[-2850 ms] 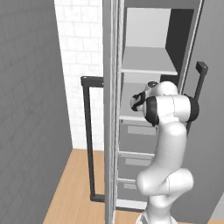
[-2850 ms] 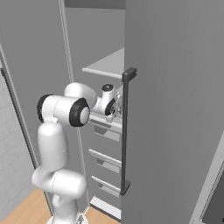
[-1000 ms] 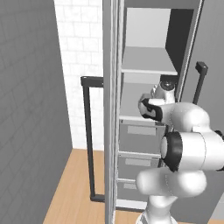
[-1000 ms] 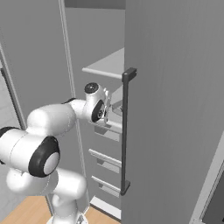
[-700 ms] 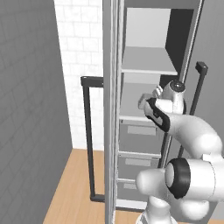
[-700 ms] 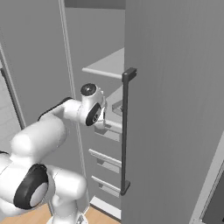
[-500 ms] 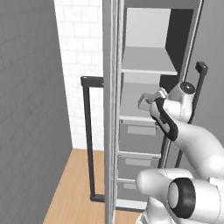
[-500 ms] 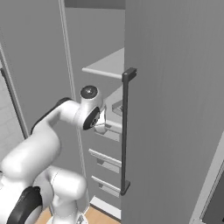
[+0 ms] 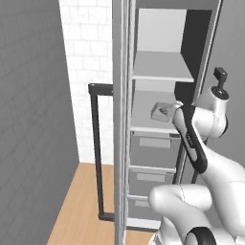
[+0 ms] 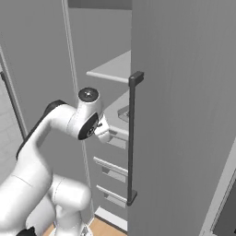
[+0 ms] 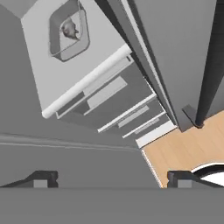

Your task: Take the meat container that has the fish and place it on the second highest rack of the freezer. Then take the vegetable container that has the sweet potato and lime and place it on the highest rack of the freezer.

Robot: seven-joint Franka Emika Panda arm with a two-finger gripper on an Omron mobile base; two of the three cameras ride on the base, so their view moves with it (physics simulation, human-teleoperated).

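Since a second ago the arm has swung back and out of the freezer (image 9: 158,62), its elbow now well back from the drawers, while the meat container (image 11: 68,30) has stayed on the shelf. The gripper (image 11: 111,178) hangs with its jaws spread wide and nothing between them, the two dark fingertips (image 11: 41,178) far apart at the bottom of the hand view, well away from the container. That container is a shallow grey tray with rounded corners and a raised rim; inside it lies the fish (image 11: 69,29), a small dark-grey piece, much smaller than the tray. The tray sits on the second highest rack (image 9: 146,122), the lower of two flat pale shelves, back from its rounded front edge. Above it is the highest rack (image 9: 158,72), and below are grey drawers (image 9: 153,150). A long black bar handle (image 9: 97,153) runs down the open door at left, over a wooden floor (image 9: 83,206).
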